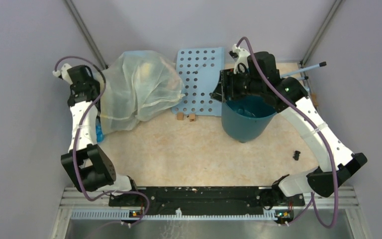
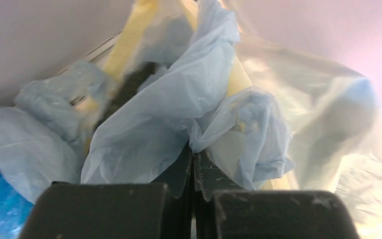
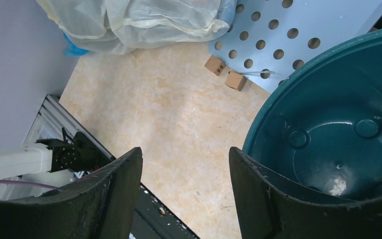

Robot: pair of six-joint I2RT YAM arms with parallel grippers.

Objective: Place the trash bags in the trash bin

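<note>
Subject item: the pale blue trash bag is crumpled at the far left of the worktop, pressed against the larger yellowish bag. The left pincer is clamped on a fold of it, with the jaws meeting on the film and no gap showing.

Destination: the trash bin stands on the right side, well apart from the bag. It is empty but for a pale speck on its floor. The right pincer hovers at the bin's rim, spread wide and holding nothing.

Risks noted:
- The grip is on a thin fold only. In my judgement the film could slip free or tear under a sharp pull.
- Pale blue and yellowish films lie tangled together, so lifting one may drag the other along.
- The bag must cross the whole worktop. Trailing plastic could catch the perforated panel or the small blocks.
- The right arm partly crowds the bin mouth. A knock there could tip the bin or block the drop.

Count:
- One pale blue bag is identified. Whether further bags lie in the folds cannot be told.
- There is one bin, one yellowish bag and one panel.
- Two wooden blocks lie just beside the panel.
- One small black part sits near the right arm.
</note>
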